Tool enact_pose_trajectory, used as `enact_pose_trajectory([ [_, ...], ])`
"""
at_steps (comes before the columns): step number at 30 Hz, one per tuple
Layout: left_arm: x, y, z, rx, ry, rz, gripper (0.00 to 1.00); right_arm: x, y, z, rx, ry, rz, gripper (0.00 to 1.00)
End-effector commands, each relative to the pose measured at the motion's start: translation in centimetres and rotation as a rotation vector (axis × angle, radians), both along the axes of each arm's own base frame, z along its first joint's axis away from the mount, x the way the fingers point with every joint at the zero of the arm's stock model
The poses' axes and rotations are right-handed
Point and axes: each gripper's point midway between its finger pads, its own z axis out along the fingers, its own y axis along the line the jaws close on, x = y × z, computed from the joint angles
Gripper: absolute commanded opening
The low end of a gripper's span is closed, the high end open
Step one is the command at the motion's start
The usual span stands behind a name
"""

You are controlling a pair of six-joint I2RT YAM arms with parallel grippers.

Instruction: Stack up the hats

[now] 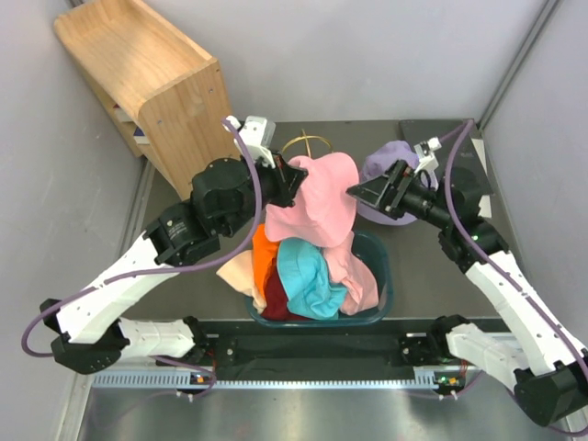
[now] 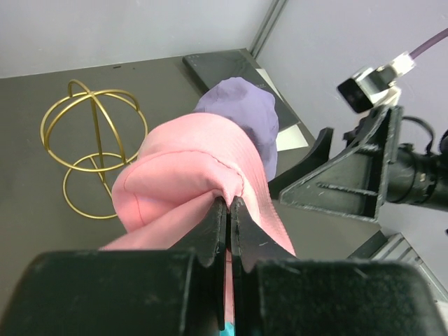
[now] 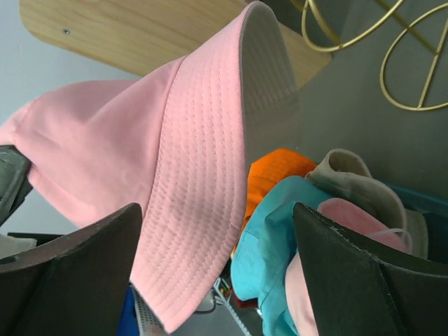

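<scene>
Above the dark teal tub [image 1: 387,276], the pink hat [image 1: 317,197] hangs by a fold pinched in the clenched left gripper [image 2: 229,204], screening most of the gold wire globe [image 1: 308,144] from the top camera. The right gripper [image 1: 369,186] is spread wide and holds nothing, its fingers flanking the pink brim. The lavender hat [image 2: 241,112] lies behind it, partly hidden. The orange hat [image 1: 264,257], teal hat [image 1: 308,276] and maroon hat [image 1: 276,305] crowd the tub, overlapping

Pink hat [image 1: 318,197] aloft over heap of hats [image 1: 308,276]

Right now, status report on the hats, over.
Left hand shut on pink hat, raised. Right hand open at its brim. Gold frame behind, not blocking.
</scene>
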Motion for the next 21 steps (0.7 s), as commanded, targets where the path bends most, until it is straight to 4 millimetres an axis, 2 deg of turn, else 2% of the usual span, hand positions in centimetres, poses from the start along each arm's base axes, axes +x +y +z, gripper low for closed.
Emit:
enact_pose_trajectory([
  [1,-0.2,0.8,3.4,-0.108,-0.066,0.018,0.00,0.1,1.9,1.4,0.071,-0.062,0.026,0.88],
  [3,-0.1,1.2,3.4,-0.111,-0.066,0.033,0.00,0.1,2.6,1.5,0.094,-0.073,0.049,0.89],
  [4,-0.1,1.3,3.3,-0.111,-0.061,0.041,0.00,0.0,3.1,2.7,0.129,-0.119,0.067,0.89],
  [5,-0.1,1.5,3.5,-0.116,-0.063,0.048,0.00,0.0,3.4,2.8,0.146,-0.125,0.085,0.88],
  [7,0.0,1.7,3.2,-0.106,-0.065,0.056,0.00,-0.3,3.9,3.5,0.195,-0.127,0.109,0.84],
  [8,0.1,1.7,3.1,-0.100,-0.066,0.061,0.00,-0.3,4.1,4.2,0.214,-0.151,0.121,0.73],
  [10,0.4,2.1,3.1,-0.086,-0.076,0.083,0.00,-0.1,4.3,5.3,0.232,-0.161,0.125,0.57],
  [11,0.7,2.0,3.0,-0.076,-0.081,0.092,0.00,0.2,4.5,5.3,0.230,-0.158,0.122,0.39],
  [13,1.3,2.2,3.2,-0.043,-0.108,0.118,0.00,0.7,4.7,6.5,0.225,-0.187,0.121,0.20],
  [14,1.9,1.9,2.8,-0.001,-0.123,0.126,0.00,1.6,5.1,6.0,0.210,-0.172,0.120,0.04],
  [15,2.3,1.9,3.0,0.013,-0.138,0.139,0.00,1.9,5.3,7.0,0.206,-0.198,0.124,0.00],
  [16,2.7,2.1,3.8,0.016,-0.155,0.159,0.00,2.3,5.5,7.3,0.203,-0.204,0.130,0.00],
  [17,3.7,2.0,3.5,0.060,-0.163,0.197,0.00,3.2,6.1,6.9,0.191,-0.194,0.136,0.00],
  [18,4.2,2.0,4.1,0.066,-0.180,0.211,0.00,3.5,6.3,8.3,0.197,-0.227,0.140,0.00],
  [19,4.6,2.2,5.5,0.058,-0.208,0.223,0.00,3.9,6.5,8.7,0.196,-0.235,0.140,0.00],
  [20,5.4,1.8,5.3,0.102,-0.228,0.230,0.00,4.9,7.0,8.3,0.185,-0.225,0.141,0.00],
  [21,5.8,1.8,6.2,0.100,-0.248,0.238,0.00,5.4,7.0,9.9,0.186,-0.265,0.138,0.00],
])
